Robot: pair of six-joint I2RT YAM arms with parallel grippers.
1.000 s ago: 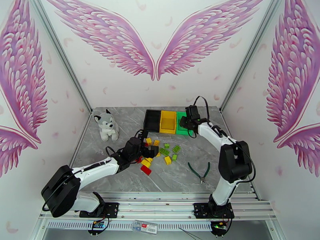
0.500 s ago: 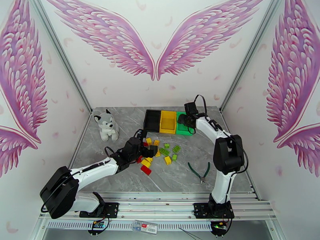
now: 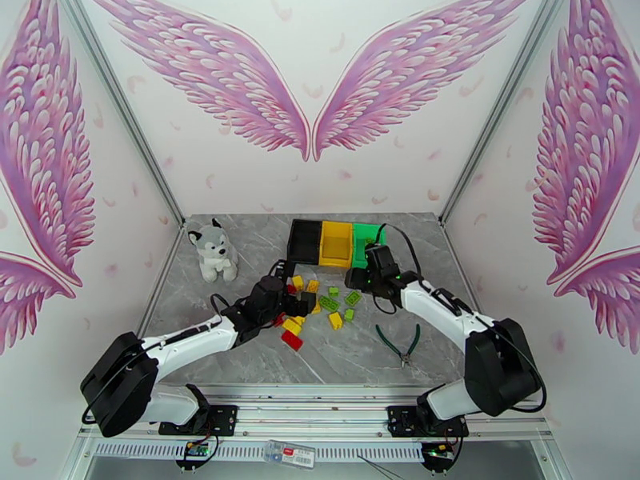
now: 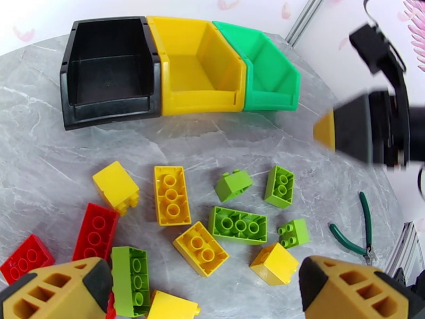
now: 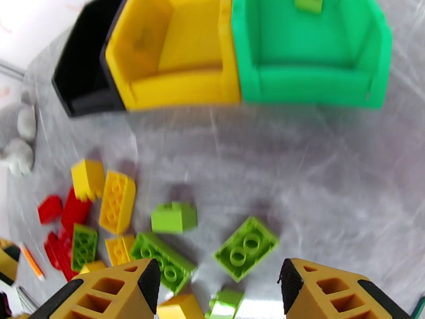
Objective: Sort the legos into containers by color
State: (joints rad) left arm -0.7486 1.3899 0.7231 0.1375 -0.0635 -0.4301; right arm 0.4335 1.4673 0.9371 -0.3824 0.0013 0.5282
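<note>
Legos (image 3: 320,306) lie in a loose red, yellow and green scatter at the middle of the surface (image 3: 240,346), in front of the three joined bins, and one green brick (image 5: 308,2) already sits in the green bin (image 3: 366,238).

Compared with a second ago, your right claw (image 3: 356,280) has left its spot over the green bin and come back toward you. It now hangs low at the right edge of the scatter. Your left arm has hardly shifted.

The black bin (image 3: 305,240), yellow bin (image 3: 336,243) and green bin stand in a row at the far edge, the black one on the left. You have a bare strip of surface between the bins and the bricks. You also have wide open room on the near side, apart from the green-handled pliers (image 3: 402,343) off to the right. A stuffed husky (image 3: 211,248) sits at the far left, well apart from the bricks.

In its own wrist view your right claw (image 5: 219,280) is released, fingers apart and gripping nothing, with green bricks on the surface below it. Your left claw (image 4: 206,275) is spread wide above the left part of the scatter. It holds nothing, and whether it touches a brick you cannot tell.
</note>
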